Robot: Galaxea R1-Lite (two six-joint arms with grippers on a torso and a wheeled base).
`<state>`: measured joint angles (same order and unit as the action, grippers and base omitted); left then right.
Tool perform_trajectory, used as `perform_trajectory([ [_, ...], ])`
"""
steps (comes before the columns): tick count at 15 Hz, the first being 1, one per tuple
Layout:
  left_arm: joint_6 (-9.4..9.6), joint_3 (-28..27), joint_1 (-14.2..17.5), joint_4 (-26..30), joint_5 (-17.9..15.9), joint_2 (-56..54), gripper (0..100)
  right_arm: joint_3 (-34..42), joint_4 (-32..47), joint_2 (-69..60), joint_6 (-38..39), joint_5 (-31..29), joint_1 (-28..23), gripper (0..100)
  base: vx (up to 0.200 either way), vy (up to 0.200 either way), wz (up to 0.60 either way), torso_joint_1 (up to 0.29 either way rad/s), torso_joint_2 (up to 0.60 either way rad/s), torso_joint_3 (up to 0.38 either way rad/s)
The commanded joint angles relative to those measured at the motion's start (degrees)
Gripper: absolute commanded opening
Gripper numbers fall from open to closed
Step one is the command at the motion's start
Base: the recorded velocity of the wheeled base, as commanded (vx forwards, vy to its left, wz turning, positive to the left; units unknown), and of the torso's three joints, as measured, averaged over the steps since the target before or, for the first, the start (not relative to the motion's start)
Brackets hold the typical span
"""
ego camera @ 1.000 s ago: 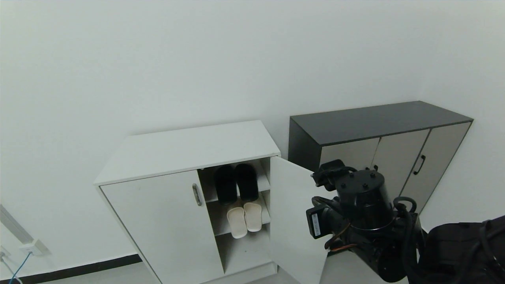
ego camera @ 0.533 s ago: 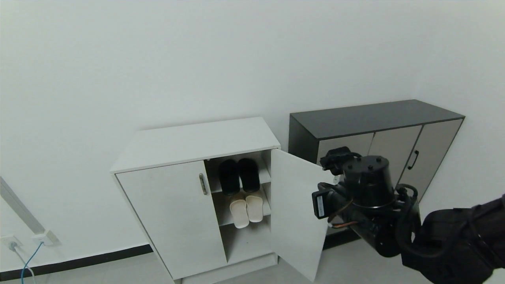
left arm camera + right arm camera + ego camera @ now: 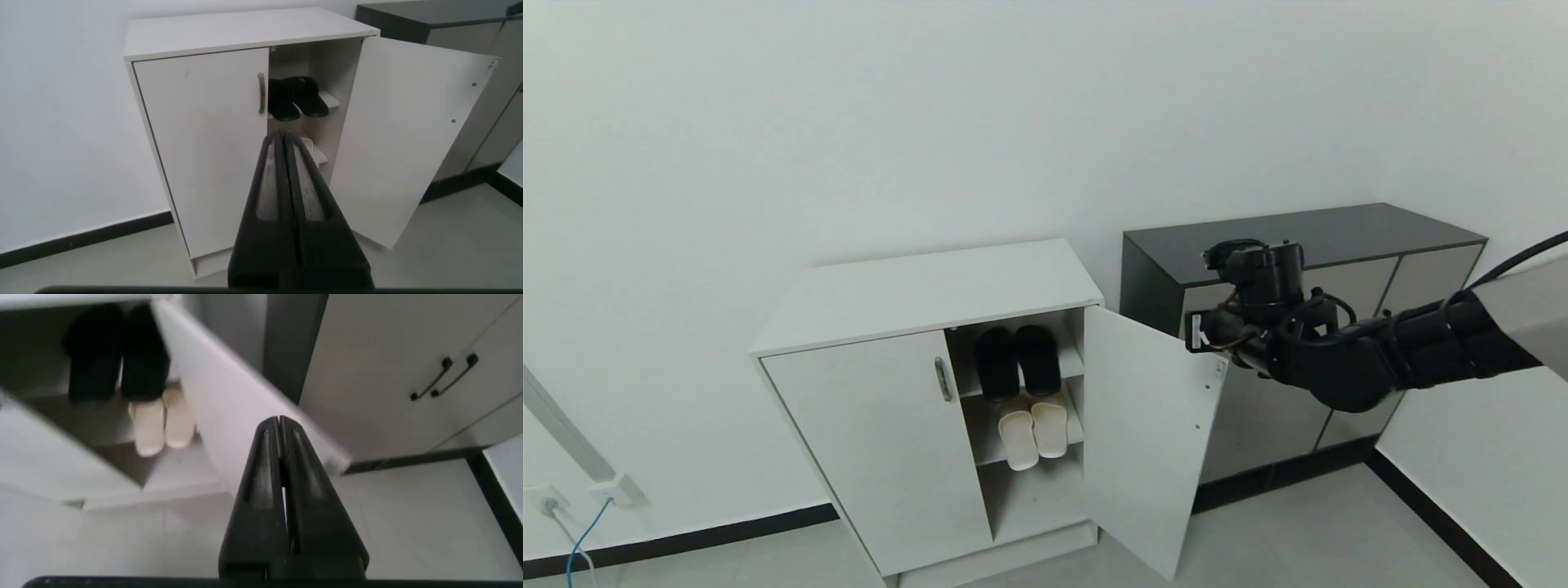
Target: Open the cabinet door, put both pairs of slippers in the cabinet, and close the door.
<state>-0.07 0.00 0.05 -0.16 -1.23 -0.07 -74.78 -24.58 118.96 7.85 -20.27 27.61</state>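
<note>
Both pairs, black foam slippers (image 3: 1017, 359) above cream foam slippers (image 3: 1033, 429), sit on shelves in the white wooden cabinet (image 3: 931, 286), and the right gripper (image 3: 280, 425), fingers together, waits near the free edge of the open white door (image 3: 1143, 441) and should press its outer face steadily through the hinge arc.

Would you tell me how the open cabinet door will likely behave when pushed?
The door looks like a flat, rigid panel, so it should swing on its hinges without flexing. Being thin, it probably moves easily with a light push.
</note>
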Motion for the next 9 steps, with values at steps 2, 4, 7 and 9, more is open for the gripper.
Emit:
perform_trajectory([
  [2, -0.01, 0.0, 0.04, -0.02, 0.0, 0.07, 0, -8.28, 0.49, 9.72, 0.15, 1.64, -4.06, 0, 0.0, 0.0, 0.0, 0.0, 0.0, 0.0],
  [4, -0.01, 0.0, 0.04, -0.02, 0.0, 0.07, 0, -11.53, 0.85, 13.32, 0.15, 2.34, -5.46, 0, 0.0, 0.0, 0.0, 0.0, 0.0, 0.0],
  [7, -0.1, 0.0, 0.04, -0.02, 0.0, 0.07, 0, -12.59, 0.76, 15.78, 0.15, 2.87, -6.08, 0, 0.0, 0.0, 0.0, 0.0, 0.0, 0.0],
  [9, -0.01, -0.09, 0.04, -0.02, 0.0, 0.07, 0, -12.59, 0.76, 16.13, 0.67, 2.87, -6.08, 0, 0.0, 0.0, 0.0, 0.0, 0.0, 0.0],
])
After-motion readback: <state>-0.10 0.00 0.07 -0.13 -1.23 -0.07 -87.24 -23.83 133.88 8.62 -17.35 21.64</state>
